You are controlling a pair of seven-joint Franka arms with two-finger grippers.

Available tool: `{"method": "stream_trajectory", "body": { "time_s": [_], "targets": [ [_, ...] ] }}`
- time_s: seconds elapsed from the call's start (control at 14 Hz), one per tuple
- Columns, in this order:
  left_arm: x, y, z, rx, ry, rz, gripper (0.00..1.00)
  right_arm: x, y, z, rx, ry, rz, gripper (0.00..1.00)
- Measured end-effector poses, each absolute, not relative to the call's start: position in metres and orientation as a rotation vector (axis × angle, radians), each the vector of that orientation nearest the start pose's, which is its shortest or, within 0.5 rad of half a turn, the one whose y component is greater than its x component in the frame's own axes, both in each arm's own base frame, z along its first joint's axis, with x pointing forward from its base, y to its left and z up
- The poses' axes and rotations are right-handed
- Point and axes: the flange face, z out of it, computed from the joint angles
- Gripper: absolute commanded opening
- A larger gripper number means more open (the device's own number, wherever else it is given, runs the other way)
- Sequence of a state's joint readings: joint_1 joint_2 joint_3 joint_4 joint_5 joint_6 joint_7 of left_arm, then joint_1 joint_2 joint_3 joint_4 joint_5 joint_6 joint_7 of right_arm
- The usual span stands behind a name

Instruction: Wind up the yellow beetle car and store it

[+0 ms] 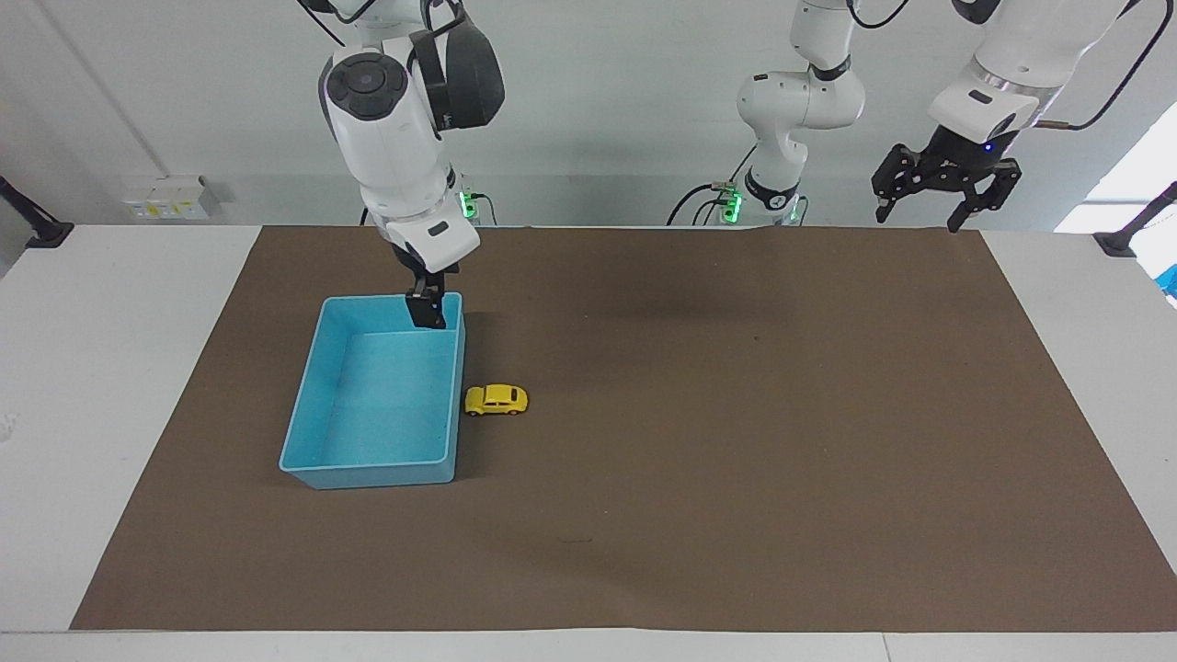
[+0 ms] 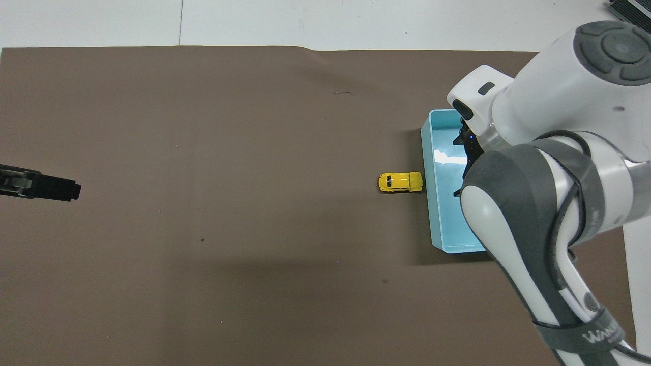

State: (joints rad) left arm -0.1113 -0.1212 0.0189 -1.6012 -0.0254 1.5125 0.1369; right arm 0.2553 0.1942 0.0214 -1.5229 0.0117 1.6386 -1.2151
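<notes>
The yellow beetle car (image 1: 497, 400) stands on the brown mat, right beside the light-blue tray's long wall toward the left arm's end; it also shows in the overhead view (image 2: 400, 182). My right gripper (image 1: 428, 313) hangs over the tray's side nearest the car, a short way from the car. In the overhead view my right arm hides most of that gripper (image 2: 466, 147). My left gripper (image 1: 918, 219) is open and empty, raised high over the mat's edge at its own end; its tip shows in the overhead view (image 2: 68, 189).
The light-blue tray (image 1: 368, 475) is empty; its wall also shows in the overhead view (image 2: 430, 203). The brown mat (image 1: 736, 460) covers most of the white table.
</notes>
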Motion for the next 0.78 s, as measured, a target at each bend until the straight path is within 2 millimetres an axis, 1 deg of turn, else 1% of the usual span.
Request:
{"method": "stream_trajectory", "body": {
  "time_s": [0.07, 0.14, 0.43, 0.64, 0.78],
  "targets": [
    [0.506, -0.049, 0.675, -3.147, 0.365, -0.057, 1.0, 0.593, 0.173, 0.533, -2.265, -2.106, 0.09, 1.0],
    [0.506, -0.049, 0.676, -3.147, 0.365, -0.054, 1.0, 0.595, 0.179, 0.527, -2.26, -2.115, 0.084, 1.0],
    [0.506, -0.048, 0.674, -3.148, 0.363, -0.035, 1.0, 0.603, 0.192, 0.504, -2.246, -2.137, 0.07, 1.0],
    [0.505, -0.048, 0.673, -3.148, 0.363, -0.028, 1.0, 0.604, 0.198, 0.482, -2.235, -2.145, 0.078, 1.0],
    [0.505, -0.048, 0.673, -3.148, 0.363, -0.026, 1.0, 0.605, 0.2, 0.463, -2.238, -2.148, 0.065, 1.0]
  ]
}}
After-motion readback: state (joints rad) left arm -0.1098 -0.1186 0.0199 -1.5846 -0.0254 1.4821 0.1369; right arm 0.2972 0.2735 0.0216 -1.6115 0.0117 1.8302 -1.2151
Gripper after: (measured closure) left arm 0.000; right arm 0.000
